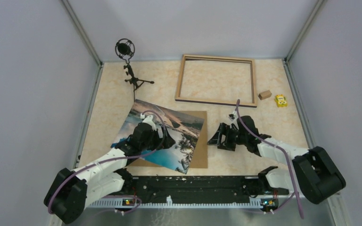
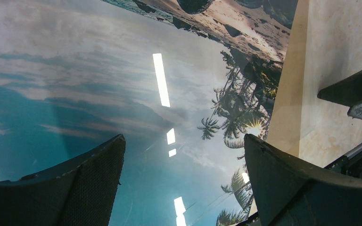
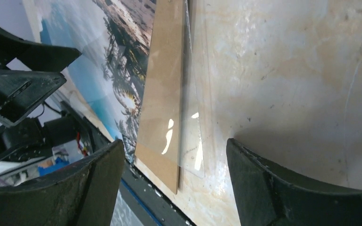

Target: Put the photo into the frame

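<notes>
Glossy side up, lying skewed on a brown backing board (image 1: pixel 200 157) at the near left: the photo (image 1: pixel 188 136), directly under the left gripper (image 2: pixel 184 141), hanging wide open. Sitting well beyond at far right, long axis running left to right: the frame (image 1: pixel 214 102), nearer the right gripper (image 3: pixel 174 143), gaping empty beside the board. Showing only in the right wrist view: a clear sheet (image 3: pixel 192 141) lapping the board's edge

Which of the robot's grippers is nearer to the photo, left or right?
Left. The left gripper is directly above the photo; the right gripper sits off to its right, past the backing board's edge, over the table.
</notes>
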Action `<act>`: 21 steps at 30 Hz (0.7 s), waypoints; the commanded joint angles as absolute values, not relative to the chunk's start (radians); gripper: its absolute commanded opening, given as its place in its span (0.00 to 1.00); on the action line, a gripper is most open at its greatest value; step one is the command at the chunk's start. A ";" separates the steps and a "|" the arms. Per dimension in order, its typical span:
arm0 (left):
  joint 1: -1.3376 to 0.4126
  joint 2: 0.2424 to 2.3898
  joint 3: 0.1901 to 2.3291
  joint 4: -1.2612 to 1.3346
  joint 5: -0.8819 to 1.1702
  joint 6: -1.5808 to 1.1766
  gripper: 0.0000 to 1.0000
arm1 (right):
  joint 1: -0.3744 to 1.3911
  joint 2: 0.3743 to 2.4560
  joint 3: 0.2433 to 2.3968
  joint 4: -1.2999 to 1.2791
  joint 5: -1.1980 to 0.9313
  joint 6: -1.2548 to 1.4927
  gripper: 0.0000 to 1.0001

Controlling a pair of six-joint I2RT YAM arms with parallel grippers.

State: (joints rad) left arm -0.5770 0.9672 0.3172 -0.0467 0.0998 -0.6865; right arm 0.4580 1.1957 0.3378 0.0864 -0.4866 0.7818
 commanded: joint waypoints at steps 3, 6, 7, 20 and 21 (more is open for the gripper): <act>-0.578 0.986 0.273 -0.069 0.111 -0.687 0.98 | 0.410 1.443 0.464 0.158 -0.744 0.632 0.71; -0.580 0.983 0.270 -0.066 0.114 -0.689 0.98 | 0.402 1.539 0.494 0.207 -0.778 0.629 0.70; -0.579 0.984 0.269 -0.063 0.116 -0.690 0.98 | 0.400 1.563 0.503 0.216 -0.789 0.624 0.70; -0.580 1.034 0.247 0.023 0.159 -0.703 0.98 | 0.380 1.516 0.451 0.321 -0.966 0.706 0.58; -0.579 1.037 0.247 0.027 0.159 -0.702 0.98 | 0.380 1.509 0.445 0.338 -0.974 0.725 0.56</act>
State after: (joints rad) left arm -0.5766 1.0035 0.2913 0.0650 0.1349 -0.6903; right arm 0.3878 1.5764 0.4667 0.2550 -0.9142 0.6781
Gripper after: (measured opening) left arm 0.986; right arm 0.587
